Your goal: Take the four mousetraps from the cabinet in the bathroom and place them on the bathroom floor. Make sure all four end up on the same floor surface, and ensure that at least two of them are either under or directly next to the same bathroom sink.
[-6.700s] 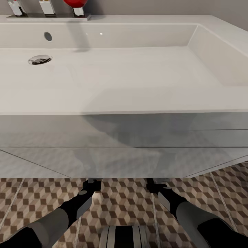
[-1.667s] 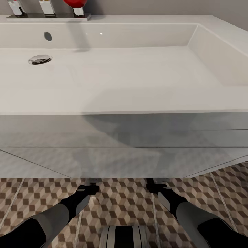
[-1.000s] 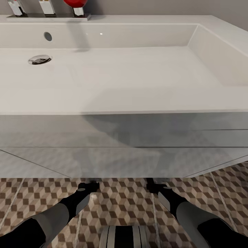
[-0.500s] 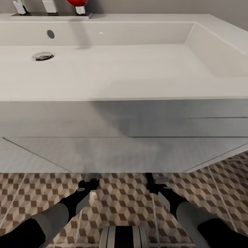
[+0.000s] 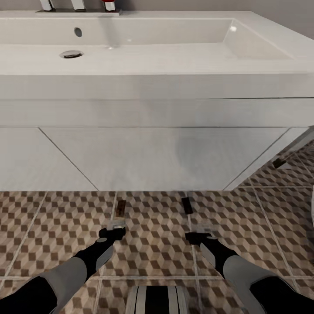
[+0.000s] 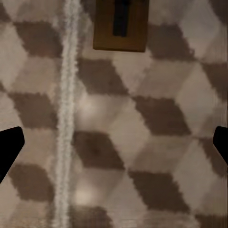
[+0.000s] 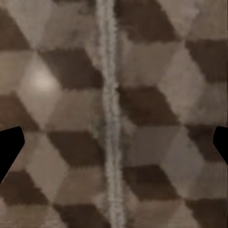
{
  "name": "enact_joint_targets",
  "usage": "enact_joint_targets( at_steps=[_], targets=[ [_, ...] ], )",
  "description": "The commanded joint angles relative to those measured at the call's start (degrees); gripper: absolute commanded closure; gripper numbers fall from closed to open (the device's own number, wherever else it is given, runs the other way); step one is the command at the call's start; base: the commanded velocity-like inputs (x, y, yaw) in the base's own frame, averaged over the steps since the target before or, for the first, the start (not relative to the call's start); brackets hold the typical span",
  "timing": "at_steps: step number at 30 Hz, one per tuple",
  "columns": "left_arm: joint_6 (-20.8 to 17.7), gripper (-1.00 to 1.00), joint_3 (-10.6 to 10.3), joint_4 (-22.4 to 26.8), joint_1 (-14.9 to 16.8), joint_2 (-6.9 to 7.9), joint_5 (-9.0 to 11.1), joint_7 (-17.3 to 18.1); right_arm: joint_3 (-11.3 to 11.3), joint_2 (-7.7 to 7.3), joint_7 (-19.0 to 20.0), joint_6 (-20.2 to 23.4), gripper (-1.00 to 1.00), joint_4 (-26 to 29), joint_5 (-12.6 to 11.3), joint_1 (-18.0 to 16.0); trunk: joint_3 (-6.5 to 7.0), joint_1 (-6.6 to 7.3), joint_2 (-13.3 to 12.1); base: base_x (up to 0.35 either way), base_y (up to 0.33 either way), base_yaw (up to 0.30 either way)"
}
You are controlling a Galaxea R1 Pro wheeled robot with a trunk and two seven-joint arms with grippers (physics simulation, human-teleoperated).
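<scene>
Two small flat rectangular mousetraps with dark brown wooden bases lay on the brown-and-beige cube-patterned tiled bathroom floor [image 5: 152, 244], just in front of the wide white sink vanity [image 5: 157, 157]: the left mousetrap [image 5: 121, 209] beside a pale grout line, the right mousetrap [image 5: 187, 205] a little apart from it. In the left wrist view the left mousetrap [image 6: 121, 24] lay ahead of the fingertips, untouched. A third dark flat piece [image 5: 279, 163] near the vanity's right corner was too small to identify.

Each trap appeared light, stiff and thin; judged from its shape, it was best pinched across the base's long edges, clear of the metal parts.

The left gripper [image 5: 114, 227] and right gripper [image 5: 198, 232] hovered low over the floor, jaws spread wide and empty; each wrist view showed dark fingertips at opposite edges, with bare tile between.
</scene>
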State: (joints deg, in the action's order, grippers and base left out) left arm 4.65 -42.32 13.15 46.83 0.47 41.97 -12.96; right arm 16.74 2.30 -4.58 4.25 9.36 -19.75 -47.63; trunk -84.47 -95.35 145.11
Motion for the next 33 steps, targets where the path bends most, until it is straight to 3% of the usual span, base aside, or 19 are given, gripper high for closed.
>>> enact_joint_targets(
  at_steps=[1,12,33],
  targets=[
    [0.14,-1.00,-0.51,0.09,0.02,0.04,0.68,-0.31,0.49,-0.02,-0.37,0.32,-1.00,0.13,-0.47,0.00,-0.03,0.05,0.01,-0.342,0.000,0.000],
    [0.17,-1.00,-0.56,0.12,0.02,0.05,1.73,-0.31,0.49,-0.02,-0.35,0.32,-1.00,0.13,-0.46,-0.01,-0.03,0.05,0.01,-0.344,0.000,0.000],
    [0.39,-1.00,-0.57,0.12,0.02,-0.03,1.88,-0.31,0.68,-0.17,-0.35,0.32,-1.00,0.13,-0.38,-0.01,-0.03,0.05,0.01,-0.346,0.000,0.000]
  ],
)
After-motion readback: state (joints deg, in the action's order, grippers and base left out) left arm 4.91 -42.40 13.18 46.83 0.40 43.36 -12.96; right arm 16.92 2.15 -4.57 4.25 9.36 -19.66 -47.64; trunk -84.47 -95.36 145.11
